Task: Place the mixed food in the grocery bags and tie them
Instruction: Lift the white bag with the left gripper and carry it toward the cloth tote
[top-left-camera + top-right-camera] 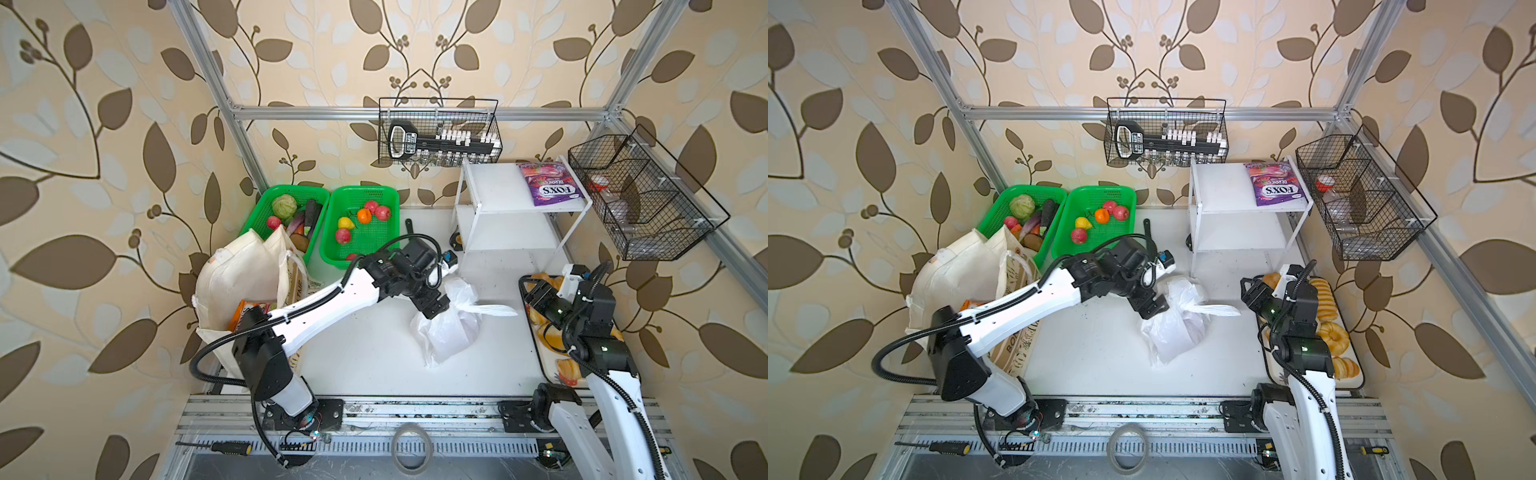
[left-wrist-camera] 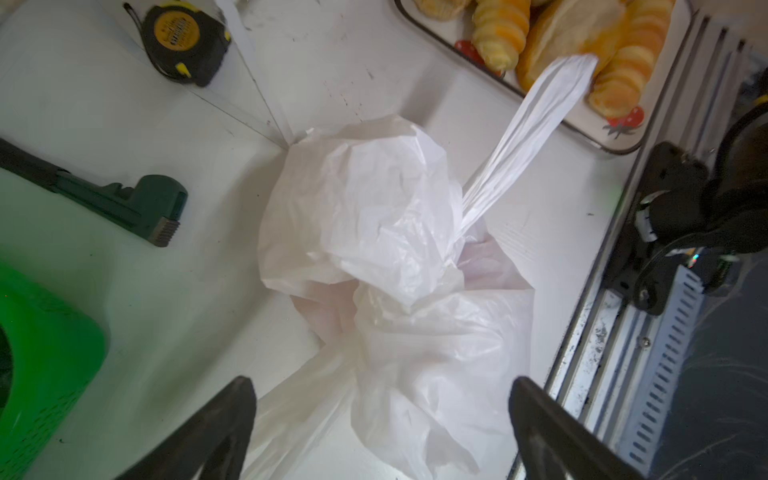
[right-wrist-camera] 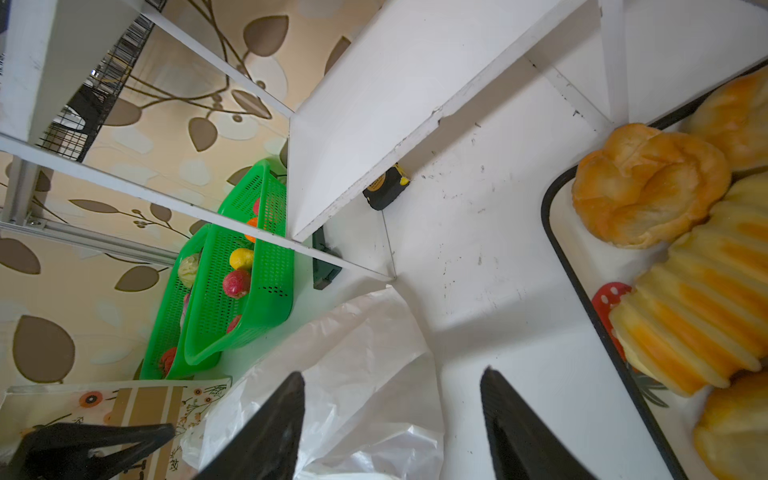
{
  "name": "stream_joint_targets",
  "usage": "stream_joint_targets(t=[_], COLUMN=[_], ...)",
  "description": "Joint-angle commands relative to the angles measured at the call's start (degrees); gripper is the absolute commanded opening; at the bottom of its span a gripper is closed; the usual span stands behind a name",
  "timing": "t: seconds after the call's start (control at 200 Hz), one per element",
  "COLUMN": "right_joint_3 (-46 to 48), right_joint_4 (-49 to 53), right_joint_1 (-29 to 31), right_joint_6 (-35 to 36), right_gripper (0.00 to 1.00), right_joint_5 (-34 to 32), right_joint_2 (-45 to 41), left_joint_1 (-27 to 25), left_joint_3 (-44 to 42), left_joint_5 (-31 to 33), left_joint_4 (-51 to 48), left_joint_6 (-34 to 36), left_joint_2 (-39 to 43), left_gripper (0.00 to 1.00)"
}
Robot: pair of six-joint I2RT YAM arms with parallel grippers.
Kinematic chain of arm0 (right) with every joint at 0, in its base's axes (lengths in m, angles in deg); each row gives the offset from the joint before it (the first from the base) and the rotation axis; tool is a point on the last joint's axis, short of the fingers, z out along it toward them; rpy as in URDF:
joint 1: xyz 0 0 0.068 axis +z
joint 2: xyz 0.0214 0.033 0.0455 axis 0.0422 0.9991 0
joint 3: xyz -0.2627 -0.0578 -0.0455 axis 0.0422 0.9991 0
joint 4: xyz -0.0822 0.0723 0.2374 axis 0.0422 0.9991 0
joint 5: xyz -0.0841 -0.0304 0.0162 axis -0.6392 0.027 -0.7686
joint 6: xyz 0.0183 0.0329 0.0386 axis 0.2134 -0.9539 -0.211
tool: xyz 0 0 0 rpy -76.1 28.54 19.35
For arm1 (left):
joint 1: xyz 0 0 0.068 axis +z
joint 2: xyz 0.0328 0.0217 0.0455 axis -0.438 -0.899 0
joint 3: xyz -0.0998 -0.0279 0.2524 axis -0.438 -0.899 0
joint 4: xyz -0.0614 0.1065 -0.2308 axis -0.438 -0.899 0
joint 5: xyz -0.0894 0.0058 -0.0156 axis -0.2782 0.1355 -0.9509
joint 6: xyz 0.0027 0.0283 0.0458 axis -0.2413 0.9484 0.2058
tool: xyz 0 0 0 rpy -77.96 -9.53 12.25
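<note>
The white plastic grocery bag (image 1: 451,332) (image 2: 374,208) sits bunched and closed at mid-table, one twisted handle (image 1: 494,309) (image 2: 528,124) stretching toward the bread tray. My left gripper (image 1: 434,309) (image 2: 382,395) hovers open just over the bag's gathered top, holding nothing. My right gripper (image 1: 532,291) (image 3: 392,386) stands open by the tray's far end, clear of the bag (image 3: 332,374). The cream cloth tote (image 1: 241,274) stands at the left with an orange pouch (image 1: 245,311) showing inside. A purple FOX'S packet (image 1: 548,185) lies on the white shelf. Toy fruits (image 1: 363,216) rest in a green basket.
Two green baskets (image 1: 332,257) (image 1: 257,208) stand at the back left, one with vegetables. A bread tray (image 1: 1356,384) (image 3: 552,232) fills the right edge. A tape measure (image 2: 183,41) and a dark green wrench (image 2: 137,208) lie near the white shelf (image 1: 490,187). Wire baskets (image 1: 440,133) hang on the frame.
</note>
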Motion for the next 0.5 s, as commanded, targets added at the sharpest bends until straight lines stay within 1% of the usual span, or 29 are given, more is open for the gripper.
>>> stream_joint_targets(t=[0.0, 0.08, 0.175, 0.235, 0.41, 0.44, 0.495], right_joint_3=[1.2, 1.54, 1.57, 1.75, 2.37, 2.56, 2.65], right_joint_4=[-0.2, -0.64, -0.86, -1.23, -2.65, -2.82, -2.99], right_joint_1=[-0.12, -0.17, -0.14, -0.17, -0.09, -0.18, -0.17], right_joint_6=[-0.77, -1.15, -1.15, -1.35, -2.27, -2.32, -2.45], right_gripper=[0.67, 0.67, 0.67, 0.67, 0.67, 0.67, 0.67], right_joint_5=[1.66, 2.5, 3.15, 3.83, 6.19, 6.35, 6.42], right_joint_2=[0.23, 0.33, 0.72, 1.02, 2.26, 2.43, 2.65], left_joint_1=[-1.19, -1.99, -2.95, -3.18, -4.4, -4.63, -4.87], left_joint_3=[4.37, 5.31, 6.37, 7.19, 9.0, 9.04, 9.37], left_joint_5=[2.57, 2.08, 5.62, 6.72, 4.38, 4.13, 4.36], left_joint_4=[-0.81, -0.22, -0.81, -1.53, -5.04, -5.76, -6.88], left_joint_6=[0.71, 0.7, 1.45, 1.79, 4.01, 4.39, 4.36], left_joint_2=[-1.83, -4.08, -7.01, -8.84, -12.84, -13.31, -14.02], left_gripper=[0.99, 0.99, 0.99, 0.99, 0.99, 0.97, 0.9])
